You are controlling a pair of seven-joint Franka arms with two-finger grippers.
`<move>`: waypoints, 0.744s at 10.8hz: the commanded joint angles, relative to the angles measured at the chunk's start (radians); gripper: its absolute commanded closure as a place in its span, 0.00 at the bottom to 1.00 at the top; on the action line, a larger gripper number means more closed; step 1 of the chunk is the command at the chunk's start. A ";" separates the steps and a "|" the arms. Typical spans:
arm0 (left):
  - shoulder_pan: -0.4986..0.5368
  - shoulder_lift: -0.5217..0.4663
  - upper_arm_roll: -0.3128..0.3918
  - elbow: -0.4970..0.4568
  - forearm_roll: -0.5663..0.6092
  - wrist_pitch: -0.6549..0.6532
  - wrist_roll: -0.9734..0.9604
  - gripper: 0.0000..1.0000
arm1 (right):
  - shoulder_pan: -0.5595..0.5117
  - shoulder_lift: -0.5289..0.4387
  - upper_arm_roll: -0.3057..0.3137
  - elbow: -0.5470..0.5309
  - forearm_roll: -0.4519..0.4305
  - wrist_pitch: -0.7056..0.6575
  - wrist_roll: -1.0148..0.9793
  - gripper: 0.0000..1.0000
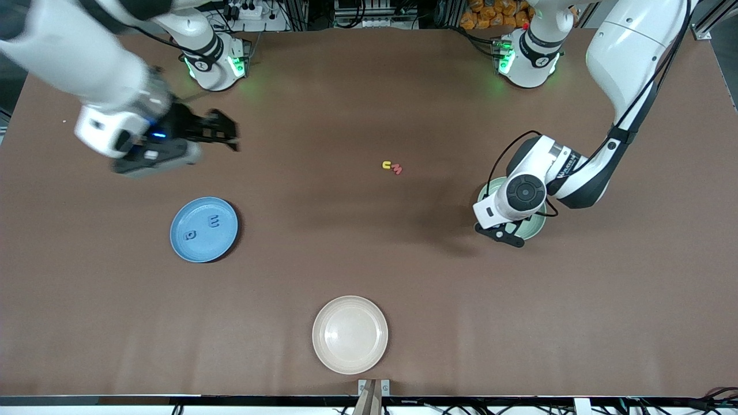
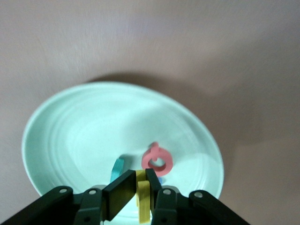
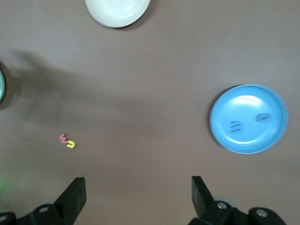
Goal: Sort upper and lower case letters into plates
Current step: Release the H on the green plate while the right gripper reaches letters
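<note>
- Left gripper (image 2: 139, 187) hung over the pale mint green round plate (image 2: 70, 136) toward the left arm's end of the table, fingers pinched on a flat yellow letter piece (image 2: 143, 201).
- A red ring-shaped letter (image 2: 157, 159) and a teal letter (image 2: 116, 169) lay in that plate.
- Right gripper (image 1: 222, 131) hovered over bare brown table (image 1: 369, 276), farther from the front camera than the blue round plate (image 1: 190, 248); fingers spread wide, nothing between them.
- Two dark blue letters (image 1: 214, 221) lay in the blue plate.
- A small yellow letter (image 1: 386, 165) and a small red letter (image 1: 397, 169) lay touching mid-table.
- The cream-white round plate (image 1: 350, 357) sat nearest the front camera.
</note>
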 commanded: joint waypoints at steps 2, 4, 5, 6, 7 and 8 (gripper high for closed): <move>0.095 -0.027 -0.045 -0.061 -0.131 0.031 0.000 0.90 | 0.183 0.114 -0.004 0.006 -0.048 0.110 0.177 0.01; 0.097 -0.025 -0.045 -0.065 -0.136 0.045 0.000 0.78 | 0.295 0.201 -0.003 0.007 -0.107 0.190 0.298 0.01; 0.097 -0.024 -0.045 -0.065 -0.136 0.046 0.000 0.78 | 0.330 0.258 0.017 0.007 -0.107 0.236 0.305 0.06; 0.097 -0.022 -0.045 -0.065 -0.136 0.048 0.000 0.70 | 0.347 0.301 0.038 0.006 -0.108 0.282 0.305 0.06; 0.097 -0.021 -0.045 -0.064 -0.136 0.046 -0.001 0.61 | 0.372 0.344 0.051 0.006 -0.110 0.331 0.296 0.08; 0.095 -0.021 -0.047 -0.061 -0.137 0.046 -0.015 0.23 | 0.399 0.387 0.051 0.006 -0.116 0.377 0.282 0.09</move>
